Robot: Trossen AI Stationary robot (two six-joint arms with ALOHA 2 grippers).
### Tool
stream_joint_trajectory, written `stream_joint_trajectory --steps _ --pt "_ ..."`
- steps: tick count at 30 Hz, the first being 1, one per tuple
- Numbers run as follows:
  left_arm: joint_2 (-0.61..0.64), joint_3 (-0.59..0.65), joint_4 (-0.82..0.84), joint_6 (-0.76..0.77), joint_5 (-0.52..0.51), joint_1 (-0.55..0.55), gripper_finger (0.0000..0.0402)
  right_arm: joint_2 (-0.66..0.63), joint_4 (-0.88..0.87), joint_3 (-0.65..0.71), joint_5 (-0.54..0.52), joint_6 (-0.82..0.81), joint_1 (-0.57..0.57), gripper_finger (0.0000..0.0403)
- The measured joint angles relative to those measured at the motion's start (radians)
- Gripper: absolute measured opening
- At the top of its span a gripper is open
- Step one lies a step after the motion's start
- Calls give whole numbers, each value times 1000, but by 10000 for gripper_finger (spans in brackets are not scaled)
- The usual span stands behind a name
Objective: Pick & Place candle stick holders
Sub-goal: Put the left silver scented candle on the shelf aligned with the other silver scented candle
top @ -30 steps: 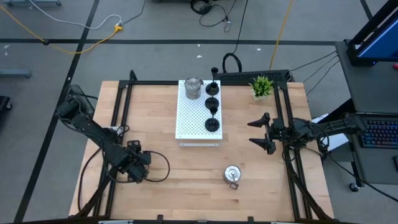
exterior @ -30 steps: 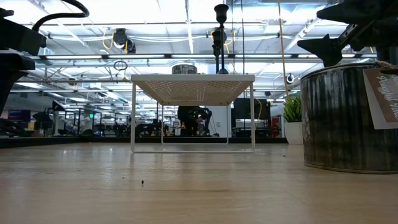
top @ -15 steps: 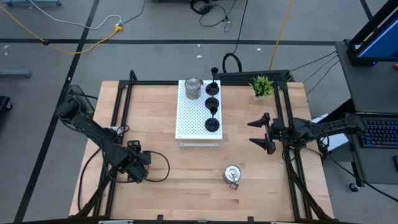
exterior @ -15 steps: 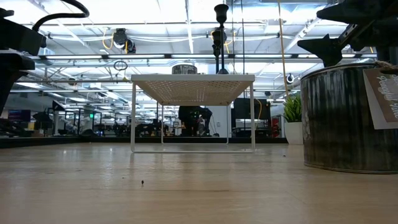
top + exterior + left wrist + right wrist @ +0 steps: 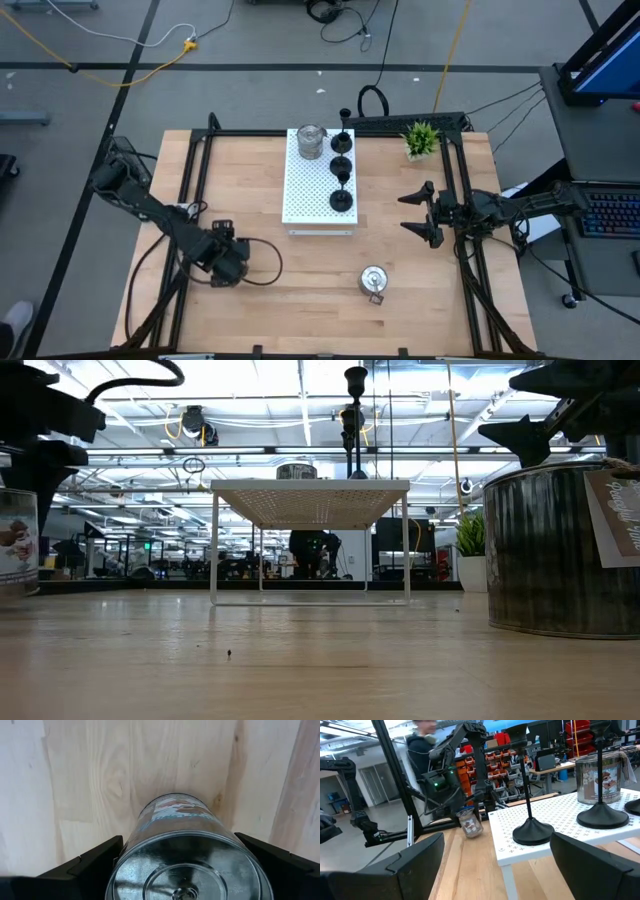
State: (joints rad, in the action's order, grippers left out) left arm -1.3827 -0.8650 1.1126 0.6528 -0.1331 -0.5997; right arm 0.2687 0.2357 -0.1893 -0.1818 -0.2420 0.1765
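A: Left fingers (image 5: 95, 865)?

B: Pressed against both sides of the held silver holder (image 5: 187, 870), left gripper (image 5: 177, 840) clamped around it. Carried slightly tilted, to judge by the right wrist view. Only bare wooden table (image 5: 90, 780) past the fingertips.

A: And the right fingers (image 5: 415, 865)?

B: Spread wide, gripping nothing. Right gripper (image 5: 497, 837) parked near the table's edge, well apart from the left one.

A: Anything ahead of those open fingers?

B: White perforated board (image 5: 560, 815) just in front, with the black holders (image 5: 532, 830) standing upright on it in a row, nearest stem close to the fingertips. Behind them, at the board's far end from those fingers, a second silver holder (image 5: 311, 141), also upright.

A: Any other pieces?

B: A lone silver holder (image 5: 374, 281) on the table, off to one side of the right fingers, between the two grippers and nearer the right. Green plant (image 5: 421, 138) off to their other side, at the table's corner.
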Motion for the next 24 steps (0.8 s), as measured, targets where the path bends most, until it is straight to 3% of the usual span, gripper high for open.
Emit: stream_joint_trajectory --steps 12,24 --pt "1 -32 -3 -76 11 63 361 0 1 0 0 0 0 357" --pt "2 -265 123 -147 1 159 361 0 0 0 0 0 0 359"
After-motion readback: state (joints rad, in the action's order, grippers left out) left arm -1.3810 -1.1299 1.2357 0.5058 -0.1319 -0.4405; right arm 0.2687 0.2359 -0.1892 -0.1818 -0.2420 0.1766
